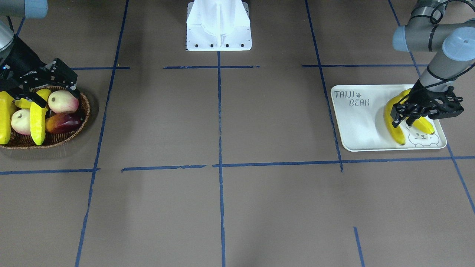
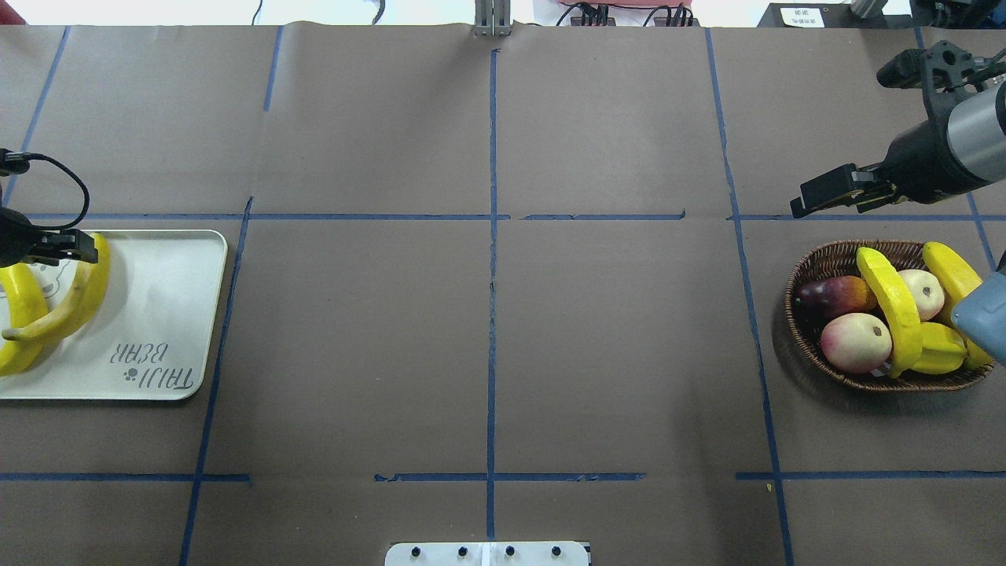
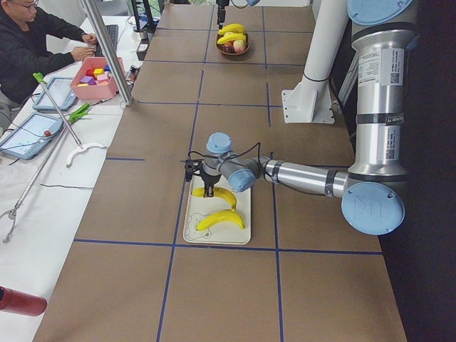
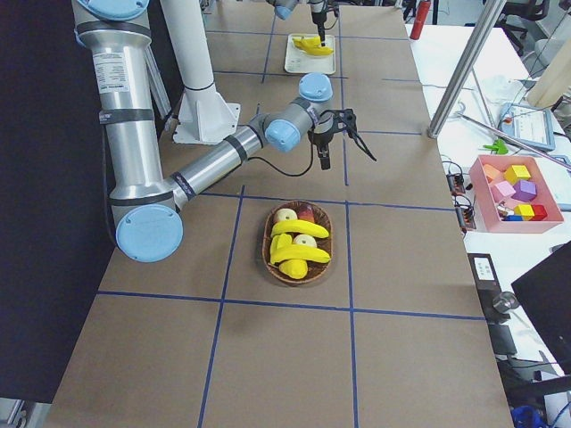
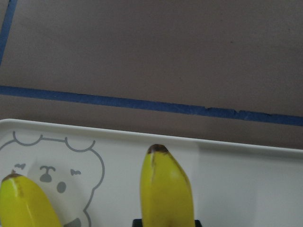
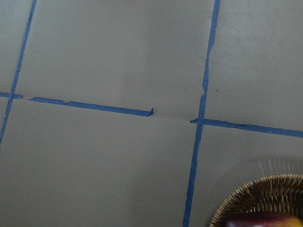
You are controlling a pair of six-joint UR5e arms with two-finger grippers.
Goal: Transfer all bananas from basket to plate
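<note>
Two bananas [image 1: 394, 129] lie on the plate [image 1: 356, 122]. One is directly under the left gripper [image 1: 403, 119] and straddled by its fingers; whether it's clamped or freed can't be told. Three more lie in the basket [image 2: 795, 326], below the right gripper [image 1: 52, 97] and off to one side, fingers spread, nothing held. Step judged: 2nd drop-off. Next: a basket banana is to be picked w/o catching the other fruit [image 2: 855, 342].

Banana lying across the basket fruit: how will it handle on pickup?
Probably rigid: the banana lies over the round fruit without sagging. Its smooth, curved skin may slip or pivot in a claw. Perched high in the basket, it could rock if nudged.
</note>
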